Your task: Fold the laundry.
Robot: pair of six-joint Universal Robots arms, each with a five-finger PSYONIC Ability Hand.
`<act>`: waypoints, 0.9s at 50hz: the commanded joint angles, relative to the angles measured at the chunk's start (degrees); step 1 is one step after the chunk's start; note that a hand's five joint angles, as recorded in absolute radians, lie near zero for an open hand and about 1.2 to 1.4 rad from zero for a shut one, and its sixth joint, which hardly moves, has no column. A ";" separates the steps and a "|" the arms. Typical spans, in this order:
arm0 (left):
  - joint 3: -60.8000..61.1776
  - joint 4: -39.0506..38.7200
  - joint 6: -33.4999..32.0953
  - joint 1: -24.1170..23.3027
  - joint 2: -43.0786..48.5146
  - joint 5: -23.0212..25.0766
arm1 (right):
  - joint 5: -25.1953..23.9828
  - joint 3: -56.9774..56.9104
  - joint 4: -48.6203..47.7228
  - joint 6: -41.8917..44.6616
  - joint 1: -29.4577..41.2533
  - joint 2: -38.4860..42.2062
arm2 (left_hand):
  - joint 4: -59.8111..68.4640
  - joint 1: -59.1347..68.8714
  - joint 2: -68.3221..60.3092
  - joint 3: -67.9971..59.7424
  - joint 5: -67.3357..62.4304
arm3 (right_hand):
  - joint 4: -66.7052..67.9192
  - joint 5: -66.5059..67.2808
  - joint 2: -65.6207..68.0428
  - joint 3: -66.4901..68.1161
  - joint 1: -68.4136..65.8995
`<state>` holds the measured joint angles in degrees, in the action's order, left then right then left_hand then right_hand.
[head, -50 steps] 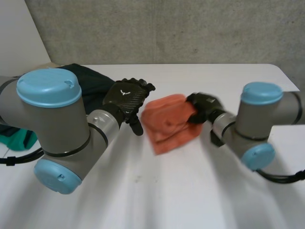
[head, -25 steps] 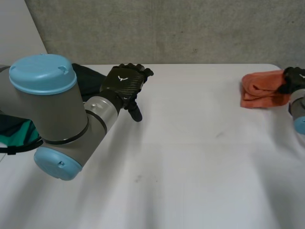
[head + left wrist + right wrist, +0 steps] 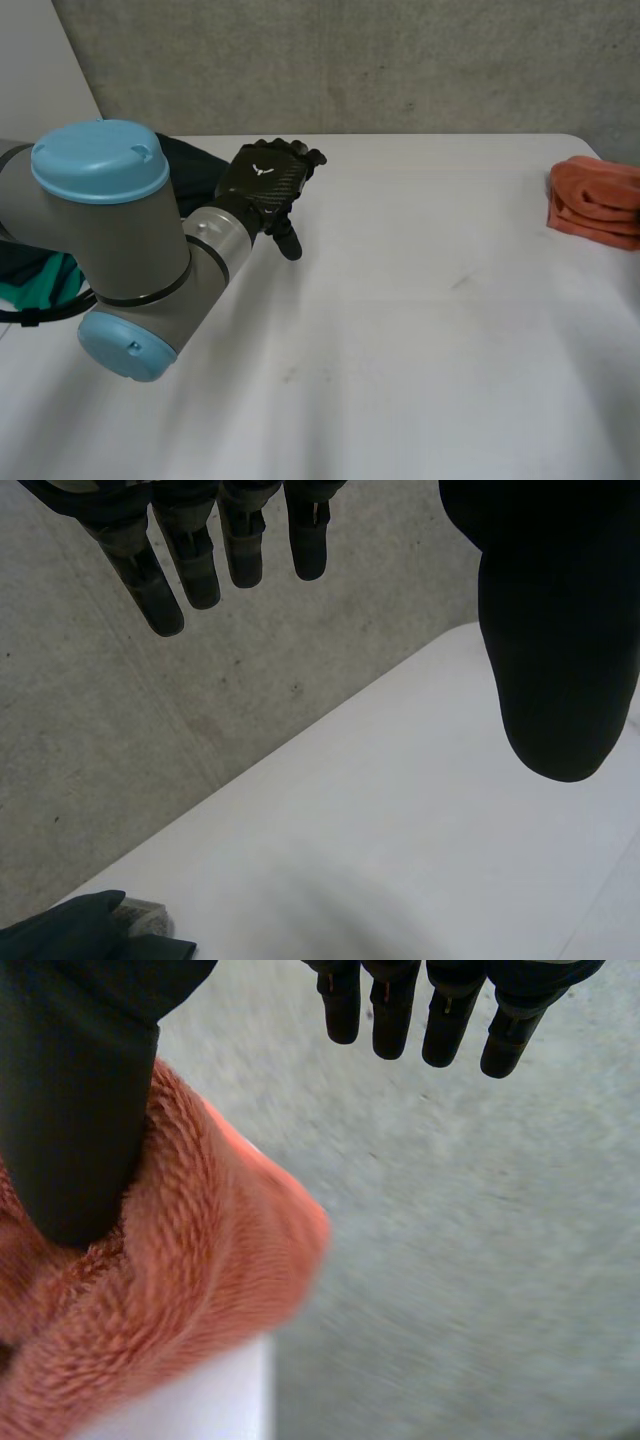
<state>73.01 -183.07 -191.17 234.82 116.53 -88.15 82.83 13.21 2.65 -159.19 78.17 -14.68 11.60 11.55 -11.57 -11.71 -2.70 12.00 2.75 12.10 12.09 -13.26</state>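
Far left: a teal cloth (image 3: 35, 282) shows behind the left arm (image 3: 120, 250), at the tabletop (image 3: 420, 330) edge. A dark cloth (image 3: 190, 160) lies heaped beside it, just behind the arm's wrist.

Left hand (image 3: 262, 182) hangs over bare tabletop near the dark cloth. Its wrist view shows the fingers (image 3: 195, 570) straight and side by side, the thumb well apart from them, nothing between them. The dark cloth (image 3: 70, 930) sits off to one side, below the fingertips and clear of the hand.

Middle of the tabletop: white and bare.

Far right: an orange towel (image 3: 595, 205) lies in a folded bundle on the tabletop's right end, well apart from the left hand.

Right hand (image 3: 75, 1090): fingers (image 3: 390, 1010) straight, close together, held off the orange towel (image 3: 180, 1290). The thumb stands wide of them, in front of the towel's fuzzy pile; whether it touches, I cannot tell. Nothing is pinched.
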 commanded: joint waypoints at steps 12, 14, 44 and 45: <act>-1.12 -0.62 0.27 1.34 -0.78 -0.53 | -6.35 39.05 -25.39 11.80 7.87 -26.61 | -0.04 0.01 0.01 0.15 1.14 | -2.00 -2.75 -2.10 -2.09 3.26; -1.38 -1.40 0.09 2.66 -0.78 -0.70 | -10.29 49.04 -29.78 10.49 9.88 -32.92 | -0.04 0.01 0.01 0.15 1.14 | -2.00 -2.75 -2.10 -2.09 3.26; -21.15 -7.12 -28.74 31.84 26.37 5.80 | -23.06 84.96 -14.77 10.83 18.24 -53.79 | 20.94 20.99 -20.97 -20.83 -19.84 | -2.00 -2.75 -2.10 -2.09 3.26; -22.20 -7.12 -28.74 31.76 27.07 5.89 | -22.98 85.05 -14.77 10.83 18.16 -53.79 | 37.97 38.02 -38.00 -37.86 -36.87 | -2.00 -2.75 -2.10 -2.09 3.26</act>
<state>55.95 -190.02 -220.35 265.93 138.43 -83.07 59.38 98.18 -12.32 -149.81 96.66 -68.74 14.51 15.21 -14.95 -15.11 -4.92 12.00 2.74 12.10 11.84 -13.26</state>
